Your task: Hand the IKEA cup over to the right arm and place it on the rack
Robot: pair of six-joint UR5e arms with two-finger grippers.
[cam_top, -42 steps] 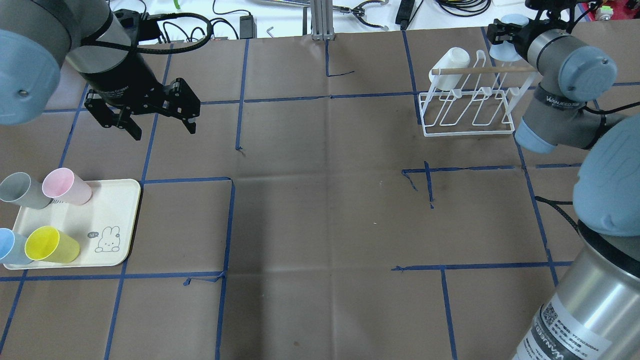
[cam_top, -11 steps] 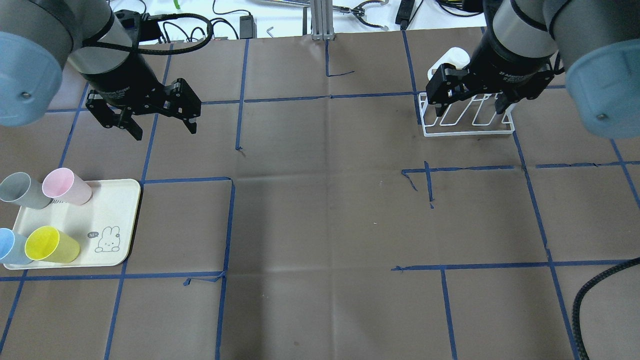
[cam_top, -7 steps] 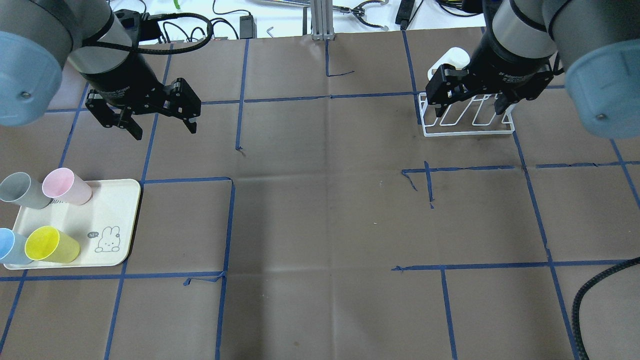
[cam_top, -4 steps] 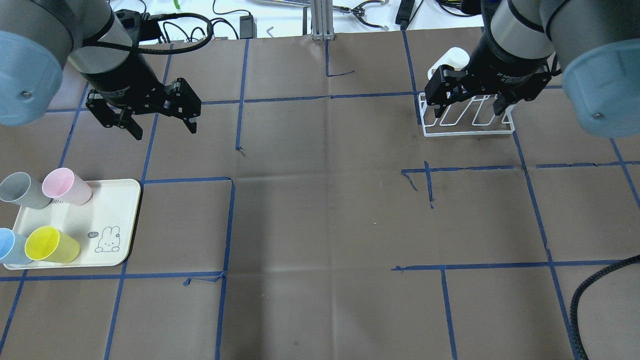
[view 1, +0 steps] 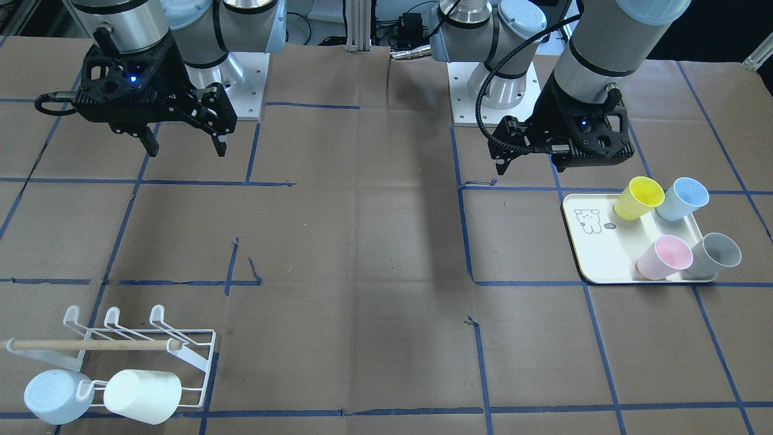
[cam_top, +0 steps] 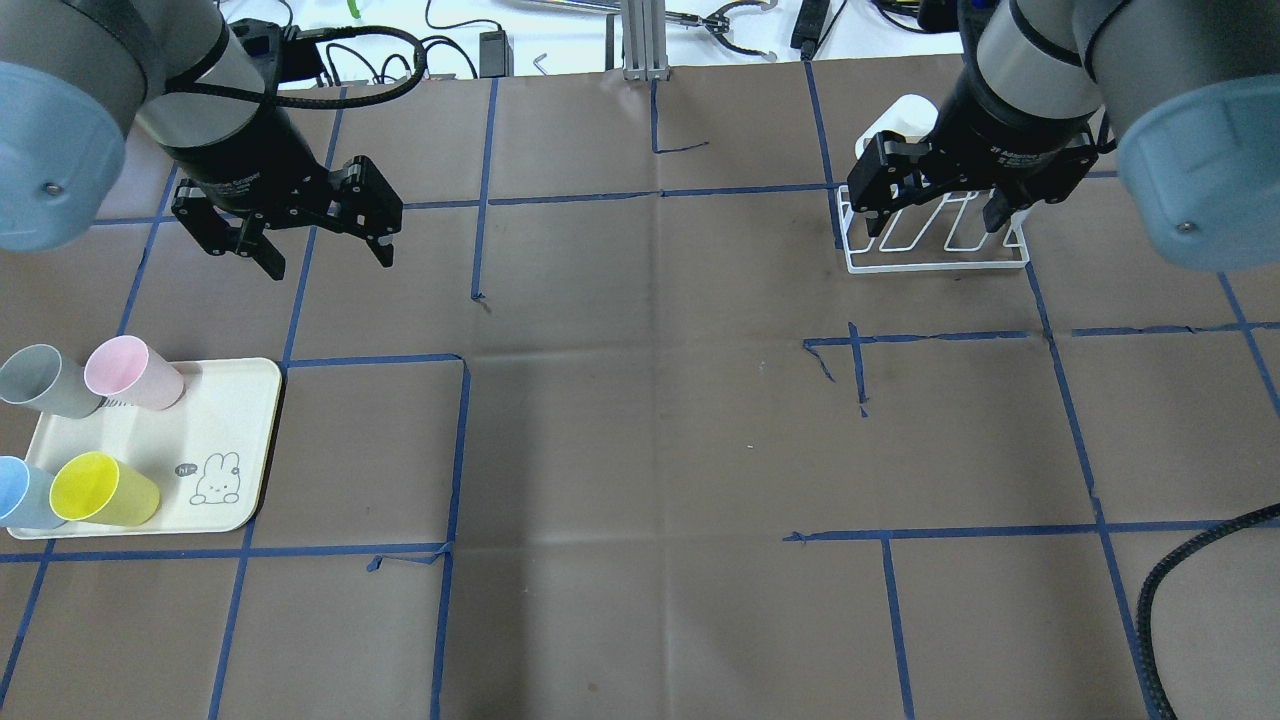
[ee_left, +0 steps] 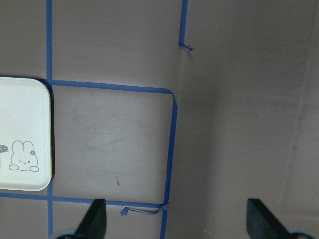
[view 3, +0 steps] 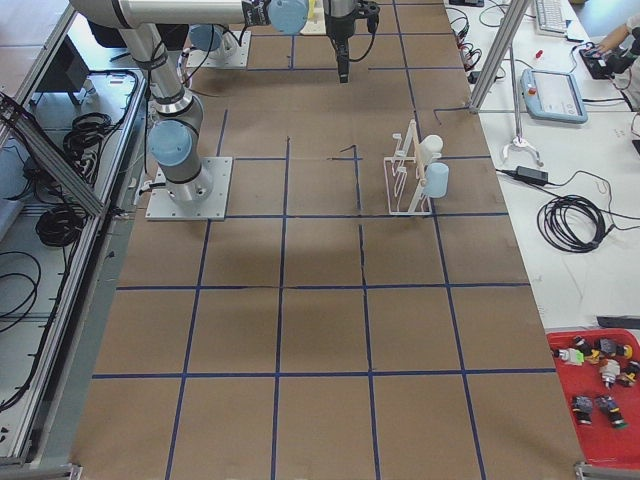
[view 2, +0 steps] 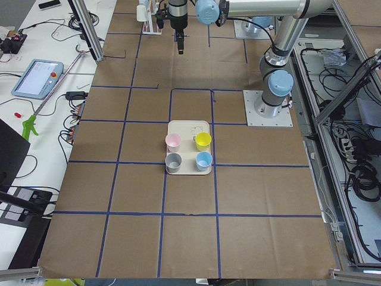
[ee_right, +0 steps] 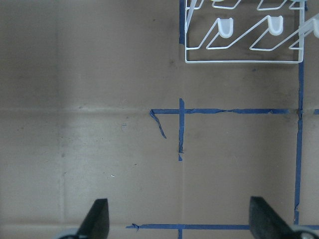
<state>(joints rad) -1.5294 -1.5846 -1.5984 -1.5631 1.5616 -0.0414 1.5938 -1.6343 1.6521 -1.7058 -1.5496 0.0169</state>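
Both the left tool [cam_top: 328, 262] and right tool [cam_top: 932, 225] hang spread wide, empty.

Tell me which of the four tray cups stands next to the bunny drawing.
The yellow cup: it alone stands right beside the bunny drawing on the tray. The pink cup, grey cup and blue cup sit farther from it.

The left gripper [cam_top: 328, 262], jaws spread, is hovering near the cream tray [cam_top: 225, 415] carrying a grey cup [cam_top: 45, 380], pink cup [cam_top: 132, 373], blue cup [cam_top: 18, 492] and yellow cup [cam_top: 102, 490]. The right gripper [cam_top: 933, 225], jaws spread, is hovering to the side of the wire rack [cam_top: 940, 264] holding a white cup [cam_top: 903, 112].
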